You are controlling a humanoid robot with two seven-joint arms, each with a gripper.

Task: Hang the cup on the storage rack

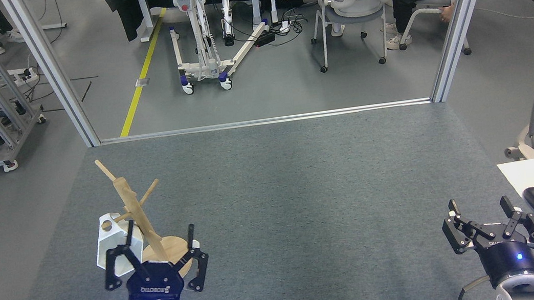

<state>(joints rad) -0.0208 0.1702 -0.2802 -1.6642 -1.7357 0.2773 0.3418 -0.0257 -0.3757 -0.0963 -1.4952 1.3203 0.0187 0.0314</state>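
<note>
Cup [113,240] hangs by its handle on a storage rack [139,216] peg, apparently seated. Left end effector [161,251] spread, empty, in front of the post; right end effector [482,217] open, idle. Next: back clear without nudging the rack.

evenly and brightly lit from overhead, diffuse, no harsh glare. only faint, soft shadows on the grey felt-covered counter [303,191], a slightly darker band across its middle. sharp focus throughout, no motion blur. mild wide-angle spread, with the slanted silver aluminium frame posts [461,16] leaning outward toward the edges. small blue indicator lights glowing, slightly bloomed.
</note>
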